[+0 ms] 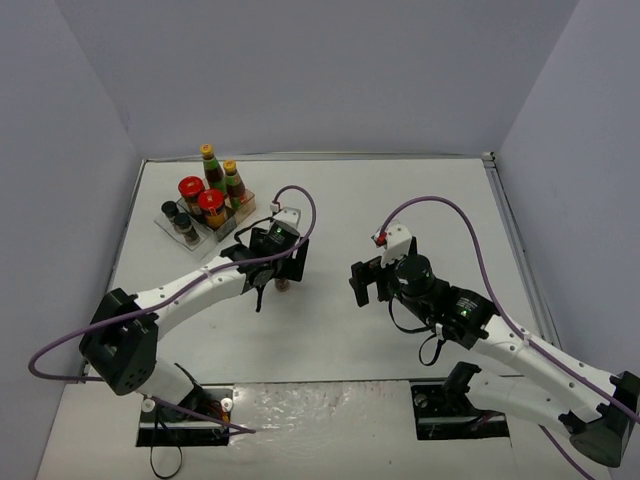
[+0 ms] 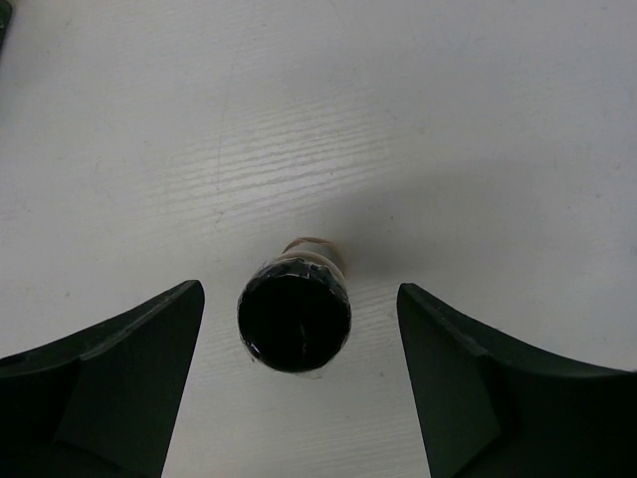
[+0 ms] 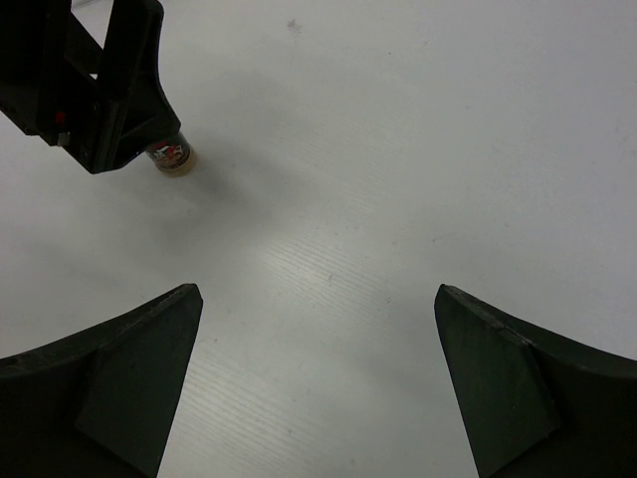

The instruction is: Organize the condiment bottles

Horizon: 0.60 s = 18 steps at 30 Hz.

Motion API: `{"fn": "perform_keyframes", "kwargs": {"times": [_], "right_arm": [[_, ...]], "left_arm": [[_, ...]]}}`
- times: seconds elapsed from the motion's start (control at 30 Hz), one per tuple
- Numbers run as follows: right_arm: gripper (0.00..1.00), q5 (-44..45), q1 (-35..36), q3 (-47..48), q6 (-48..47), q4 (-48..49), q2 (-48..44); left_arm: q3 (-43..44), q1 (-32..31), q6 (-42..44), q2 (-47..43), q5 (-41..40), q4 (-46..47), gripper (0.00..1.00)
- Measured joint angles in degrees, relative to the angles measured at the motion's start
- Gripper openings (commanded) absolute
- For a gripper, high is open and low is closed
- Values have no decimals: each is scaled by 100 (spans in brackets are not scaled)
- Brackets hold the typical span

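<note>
Spice jar (image 2: pixel 295 317), tiny, black-capped: upright on white worktop (image 2: pixel 418 119), long axis vertical, centred between left jaws, these apart and clear of it either side; right jaws wide apart, well off.

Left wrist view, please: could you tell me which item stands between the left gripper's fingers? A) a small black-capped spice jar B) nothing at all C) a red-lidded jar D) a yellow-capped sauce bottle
A: a black-capped spice jar stands upright on the table between the open fingers of the left gripper, with a gap showing on each side.
</note>
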Motion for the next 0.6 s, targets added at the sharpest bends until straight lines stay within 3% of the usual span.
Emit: {"fn": "perform_keyframes", "kwargs": {"times": [0.13, 0.27, 0.37, 0.6], "right_arm": [[100, 8, -4, -12, 0, -9, -5], [100, 9, -33, -39, 0, -21, -25], [100, 10, -51, -51, 0, -21, -38], [100, 10, -74, -54, -6, -21, -41]], "left_arm": [[4, -18, -96, 91, -21, -69, 48], [38, -19, -171, 110, -92, -152, 19], [138, -19, -205, 91, -133, -254, 3], [528, 154, -142, -477, -396, -808, 0]]}}
